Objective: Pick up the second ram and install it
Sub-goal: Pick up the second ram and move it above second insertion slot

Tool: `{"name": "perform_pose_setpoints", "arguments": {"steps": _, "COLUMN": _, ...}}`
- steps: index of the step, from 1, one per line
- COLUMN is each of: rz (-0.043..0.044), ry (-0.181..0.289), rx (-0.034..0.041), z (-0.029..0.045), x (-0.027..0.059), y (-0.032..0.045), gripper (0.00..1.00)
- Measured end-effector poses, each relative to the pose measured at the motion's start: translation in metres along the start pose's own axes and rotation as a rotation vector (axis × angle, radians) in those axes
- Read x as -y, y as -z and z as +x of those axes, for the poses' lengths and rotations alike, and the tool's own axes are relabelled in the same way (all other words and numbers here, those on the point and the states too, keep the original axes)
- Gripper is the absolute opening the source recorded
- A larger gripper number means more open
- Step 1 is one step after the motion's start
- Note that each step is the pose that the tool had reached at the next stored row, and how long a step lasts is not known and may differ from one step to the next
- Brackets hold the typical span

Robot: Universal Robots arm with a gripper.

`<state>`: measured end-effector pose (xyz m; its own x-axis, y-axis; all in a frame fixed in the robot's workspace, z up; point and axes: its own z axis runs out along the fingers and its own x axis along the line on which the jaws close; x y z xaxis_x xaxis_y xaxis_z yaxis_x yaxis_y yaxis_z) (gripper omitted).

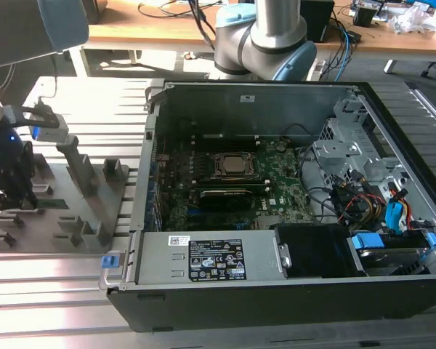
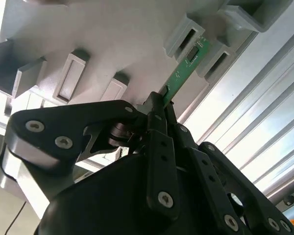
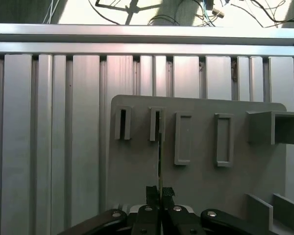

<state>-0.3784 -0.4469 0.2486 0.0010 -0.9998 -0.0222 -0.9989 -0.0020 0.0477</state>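
**Second ram (image 2: 186, 66) gripped at the gray holder (image 2: 112, 39)**

In both wrist views the gripper (image 2: 161, 105) has its fingers pinched tight on one end of the thin green stick. The other end is free near a raised slot of the holder. In the exterior view, the holder sits to the left of the open computer case (image 1: 203, 262).

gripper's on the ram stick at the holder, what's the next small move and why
Probably a short straight move away from the gray holder, along the stick. The gripper looks shut on the second ram, whose far end is free but close to the holder slots, so tilting could bump it.
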Motion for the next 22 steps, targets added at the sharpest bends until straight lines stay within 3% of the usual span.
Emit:
{"name": "perform_pose_setpoints", "arguments": {"steps": 2, "rz": 0.0000, "ry": 0.000, "rx": 0.0000, "z": -0.0001, "x": -0.0002, "y": 0.0063, "gripper": 0.14}}
{"name": "perform_pose_setpoints", "arguments": {"steps": 4, "rz": 0.0000, "ry": 0.000, "rx": 0.0000, "z": -0.0004, "x": -0.0007, "y": 0.0197, "gripper": 0.14}}
{"name": "perform_pose_setpoints", "arguments": {"steps": 6, "rz": 0.0000, "ry": 0.000, "rx": 0.0000, "z": -0.0006, "x": -0.0009, "y": 0.0257, "gripper": 0.14}}
{"name": "perform_pose_setpoints", "arguments": {"steps": 22, "rz": 0.0000, "ry": 0.000, "rx": 0.0000, "z": -0.0012, "x": -0.0022, "y": 0.0557, "gripper": 0.14}}
